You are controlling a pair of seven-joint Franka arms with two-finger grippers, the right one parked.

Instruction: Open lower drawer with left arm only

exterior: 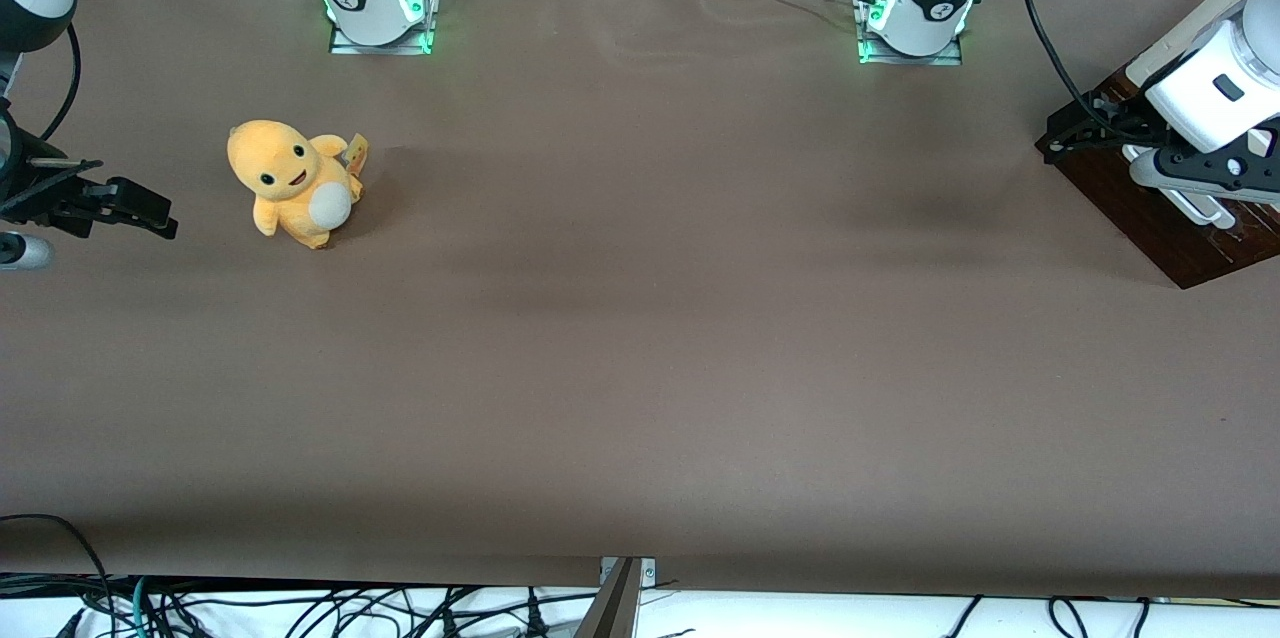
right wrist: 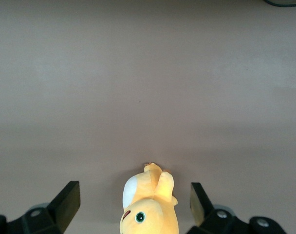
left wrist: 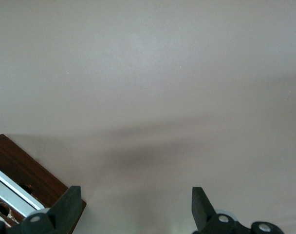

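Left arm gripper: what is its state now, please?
Gripper: jaws open, holding nothing, above the wooden drawer unit at the working arm's end of the table.

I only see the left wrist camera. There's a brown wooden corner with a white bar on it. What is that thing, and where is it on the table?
Observer: It's a dark wooden drawer unit, sitting at the working arm's end of the table.
Operator: Where's my arm?
Observer: The left arm leans over that unit, with the gripper open by its corner.
Operator: Is anything else on the table?
Observer: Yes, an orange plush toy sits upright toward the parked arm's end.
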